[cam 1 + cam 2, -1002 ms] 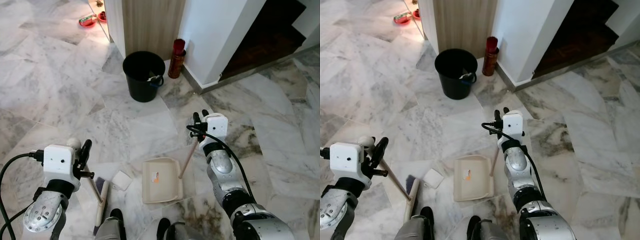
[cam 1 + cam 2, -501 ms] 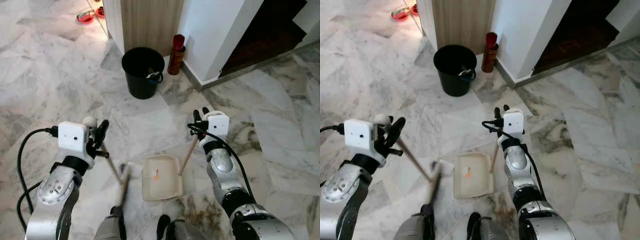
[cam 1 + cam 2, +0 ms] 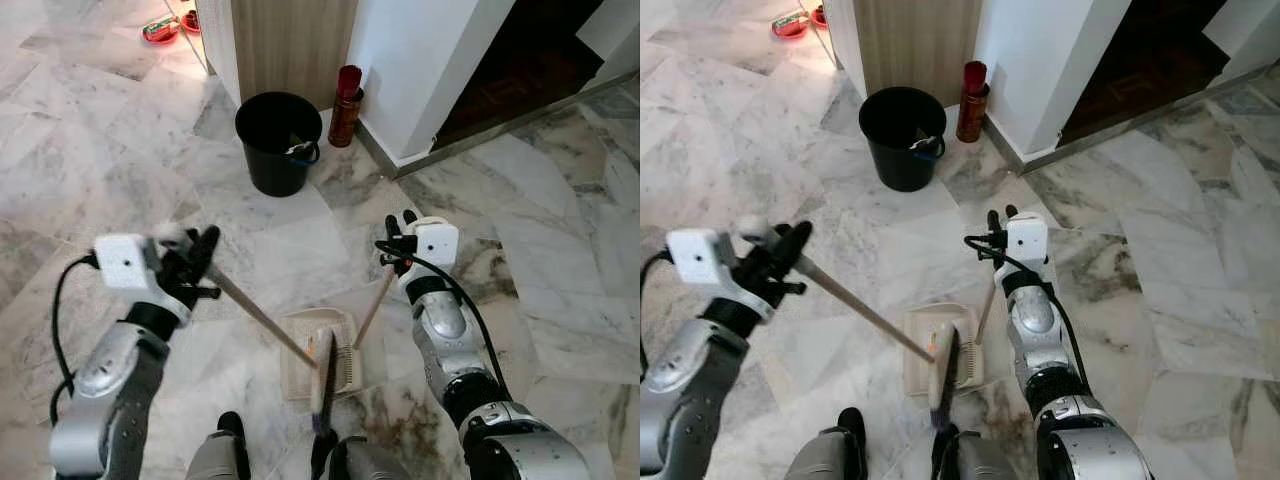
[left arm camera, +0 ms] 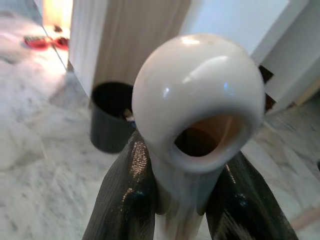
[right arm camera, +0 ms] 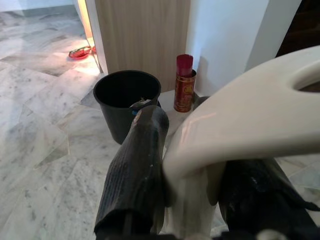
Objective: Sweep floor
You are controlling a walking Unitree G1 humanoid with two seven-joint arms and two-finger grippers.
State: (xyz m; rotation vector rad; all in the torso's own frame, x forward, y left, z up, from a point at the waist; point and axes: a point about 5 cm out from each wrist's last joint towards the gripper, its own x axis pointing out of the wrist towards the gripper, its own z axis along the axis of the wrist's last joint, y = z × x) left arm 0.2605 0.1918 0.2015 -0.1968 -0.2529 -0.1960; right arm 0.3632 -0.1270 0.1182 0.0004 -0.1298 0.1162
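My left gripper (image 3: 196,262) is clamped on the upper end of the broom (image 3: 262,317); in the left wrist view its fingers (image 4: 125,200) press both sides of the pale knob, which blocks the middle of the scene behind. The broom handle slants down to a brush head (image 3: 322,372) resting over the dustpan (image 3: 345,358), and the bristles hide much of the tray, so I cannot tell what lies in it. My right gripper (image 3: 398,242) is closed around the top of the dustpan's upright handle (image 3: 373,308); in the right wrist view the handle's cream loop covers one finger's tip. Behind, a black bucket (image 3: 276,140) stands on the marble floor (image 3: 120,180) beside a red canister (image 3: 345,104), against the wooden panel (image 3: 290,45). Its contents are too small to identify.
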